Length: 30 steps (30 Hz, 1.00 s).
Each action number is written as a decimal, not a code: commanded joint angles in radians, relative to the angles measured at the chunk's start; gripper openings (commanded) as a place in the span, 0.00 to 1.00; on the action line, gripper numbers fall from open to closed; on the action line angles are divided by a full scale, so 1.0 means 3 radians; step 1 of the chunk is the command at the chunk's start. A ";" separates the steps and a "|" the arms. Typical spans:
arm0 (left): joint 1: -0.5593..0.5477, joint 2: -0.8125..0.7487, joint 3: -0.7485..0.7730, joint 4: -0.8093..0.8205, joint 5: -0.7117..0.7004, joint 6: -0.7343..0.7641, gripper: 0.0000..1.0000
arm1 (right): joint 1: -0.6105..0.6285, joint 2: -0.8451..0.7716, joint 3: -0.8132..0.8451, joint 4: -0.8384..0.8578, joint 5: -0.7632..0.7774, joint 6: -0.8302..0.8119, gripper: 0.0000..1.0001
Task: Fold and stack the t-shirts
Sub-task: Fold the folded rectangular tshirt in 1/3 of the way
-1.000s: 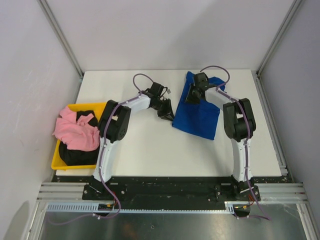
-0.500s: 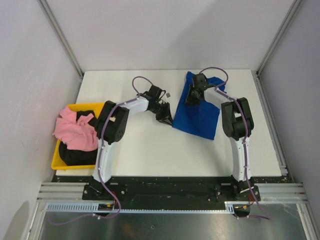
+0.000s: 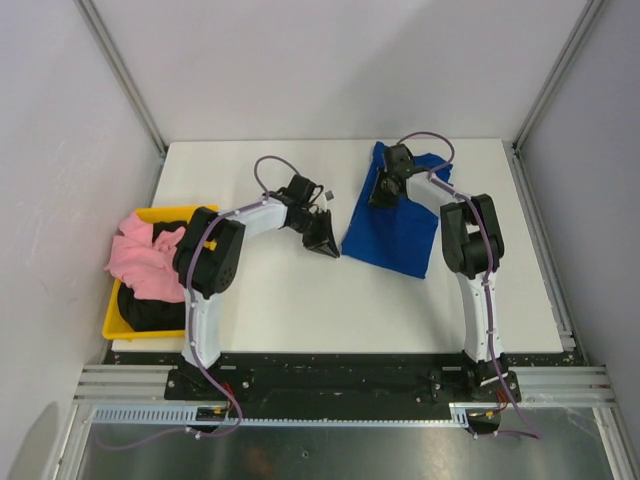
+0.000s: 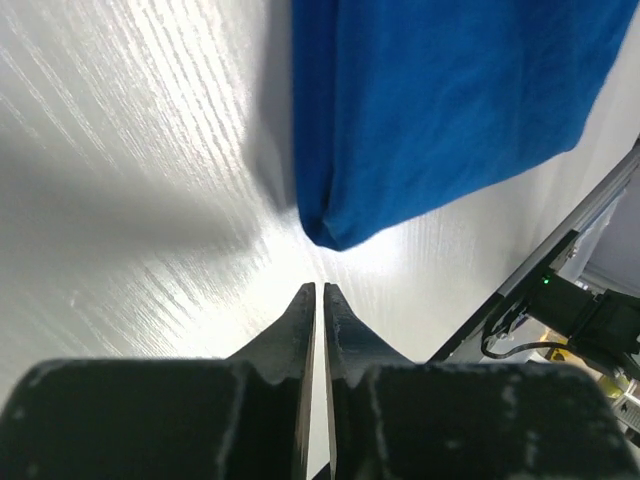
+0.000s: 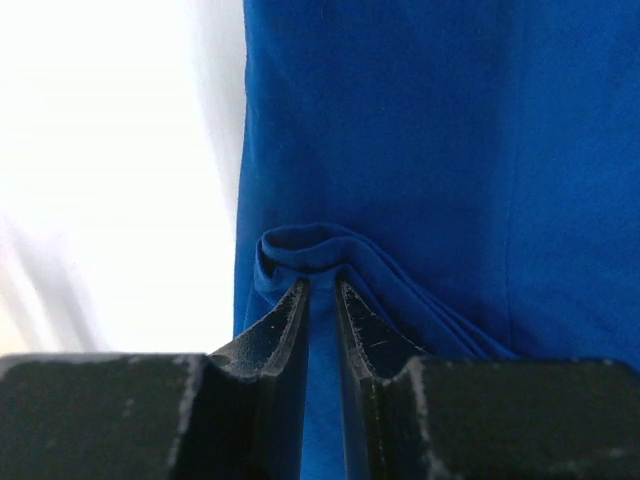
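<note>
Behind the metal base rail (image 3: 340,385), the white bench (image 3: 290,300) carries a yellow bin (image 3: 110,322) at its left edge, holding the pink t-shirt (image 3: 150,262) and the black t-shirt (image 3: 152,310). The left tool (image 4: 318,292) is clenched and empty, just short of the blue t-shirt (image 3: 395,228). The right tool (image 5: 322,286) pinches a fold at the shirt's left edge. Pale walls (image 3: 330,70) stand behind.

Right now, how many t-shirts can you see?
3: a blue t-shirt on the table, pinched by the right fingers; a pink t-shirt draped over the yellow bin; a black t-shirt beneath it. More may be hidden in the bin.

Folded blue t-shirt (image 3: 395,235), flat, right-centre
</note>
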 commanded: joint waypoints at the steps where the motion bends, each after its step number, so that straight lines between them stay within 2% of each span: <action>1: 0.0024 -0.0404 0.0027 0.0040 -0.0048 0.0074 0.11 | 0.0006 0.0102 0.0159 -0.0131 0.0055 -0.0042 0.20; 7: -0.0037 -0.0418 0.0284 0.0085 -0.0142 -0.0027 0.11 | 0.0009 0.0024 0.0233 -0.0191 0.0055 -0.0102 0.21; 13: -0.0233 0.0095 0.0949 0.0177 -0.0247 -0.0225 0.11 | -0.0013 0.0018 0.0292 -0.0233 0.0031 -0.0158 0.21; 16: -0.0256 0.0337 0.1066 0.0188 -0.0344 -0.0354 0.11 | -0.0020 0.0052 0.0319 -0.0229 -0.0022 -0.0206 0.21; 21: -0.0265 0.0438 0.0784 0.0192 -0.0564 -0.0443 0.08 | -0.0008 0.0184 0.0472 -0.0261 -0.0096 -0.0288 0.21; 26: -0.0271 0.0300 0.0296 0.0196 -0.0864 -0.0484 0.03 | 0.0017 0.0337 0.0687 -0.0328 -0.0127 -0.0305 0.22; 30: -0.0273 0.0204 0.0095 0.0193 -0.0996 -0.0489 0.01 | 0.0047 0.0446 0.0893 -0.0440 -0.0121 -0.0339 0.22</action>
